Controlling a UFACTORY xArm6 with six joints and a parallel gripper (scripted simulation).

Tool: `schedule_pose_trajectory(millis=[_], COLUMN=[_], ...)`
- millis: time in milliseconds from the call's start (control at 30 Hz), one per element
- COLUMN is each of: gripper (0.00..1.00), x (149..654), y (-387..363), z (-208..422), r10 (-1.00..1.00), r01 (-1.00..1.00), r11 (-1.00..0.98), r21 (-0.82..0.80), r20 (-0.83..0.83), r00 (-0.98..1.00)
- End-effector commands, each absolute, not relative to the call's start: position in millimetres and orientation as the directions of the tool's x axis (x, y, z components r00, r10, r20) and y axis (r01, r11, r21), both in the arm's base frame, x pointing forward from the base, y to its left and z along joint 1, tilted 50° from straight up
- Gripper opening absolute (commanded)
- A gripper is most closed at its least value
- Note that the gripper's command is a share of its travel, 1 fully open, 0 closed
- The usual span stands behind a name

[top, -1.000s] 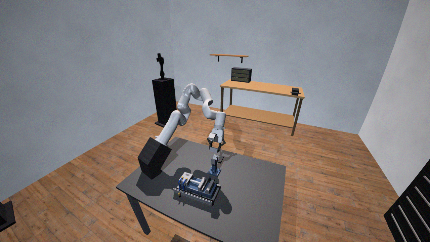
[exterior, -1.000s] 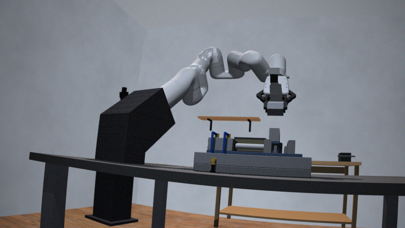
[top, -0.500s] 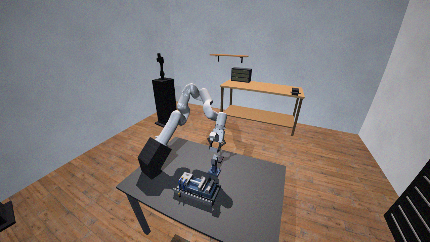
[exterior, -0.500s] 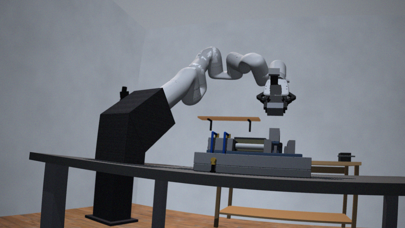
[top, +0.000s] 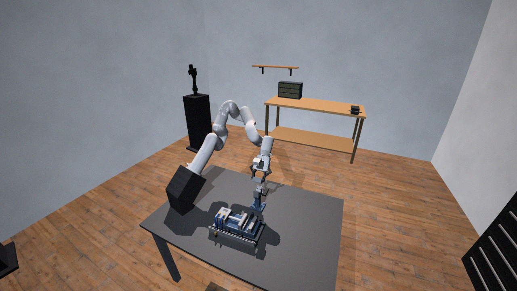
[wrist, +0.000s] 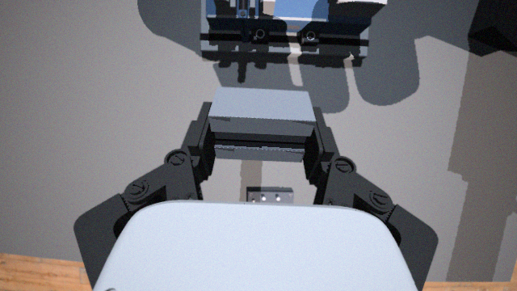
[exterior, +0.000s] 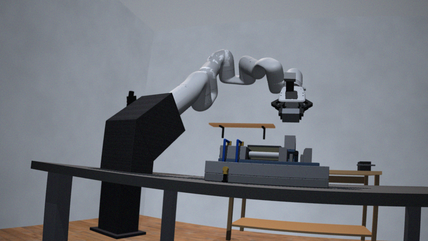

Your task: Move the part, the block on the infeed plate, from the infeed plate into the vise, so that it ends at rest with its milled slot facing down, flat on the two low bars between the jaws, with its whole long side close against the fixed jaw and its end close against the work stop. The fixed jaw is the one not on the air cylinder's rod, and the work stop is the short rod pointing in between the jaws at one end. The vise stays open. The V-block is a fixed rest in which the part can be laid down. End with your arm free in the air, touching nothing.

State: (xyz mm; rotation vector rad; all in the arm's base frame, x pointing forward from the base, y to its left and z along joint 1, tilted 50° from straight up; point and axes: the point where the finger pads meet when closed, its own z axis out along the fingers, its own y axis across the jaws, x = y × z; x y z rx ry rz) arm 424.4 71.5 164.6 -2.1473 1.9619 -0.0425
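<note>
- The hand (exterior: 290, 115) is up in the air, and it grips the part (wrist: 262, 115) — a gray block — tight between its two black fingers.
- The part is off the worktop (top: 307, 231). It touches only the fingers, one on each side.
- In the wrist view, a dark slot runs along the side of the part that faces the camera. Which way the slot points in the room, I cannot tell.
- The white arm (exterior: 206, 80) bends up from a black stand (exterior: 134, 132) and then reaches over to the hand.
- The vise (top: 236, 226) sits on the worktop, well below the hand. Its jaws are apart, with a gap between them.
- A small gray stand on a blue foot, the V-block (top: 257, 199), sits on the worktop between the hand and the vise. The hand hangs above it and does not touch it.
- In the wrist view, a small gray plate (wrist: 270, 195) lies on the worktop below the hand — nothing sits on it that I can see.
</note>
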Motion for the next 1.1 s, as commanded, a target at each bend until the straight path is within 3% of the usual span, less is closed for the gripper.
schedule_pose_trajectory(millis=[0,1067], gripper=[0.00,0.00], x=[425.0,425.1], y=[71.4,71.8], z=[165.7,165.8], r10=[-0.990,-0.993], r01=[-0.979,-0.979], r11=[-0.074,-0.074], r21=[-0.191,-0.192], r20=[-0.107,-0.078], r00=[0.096,0.090])
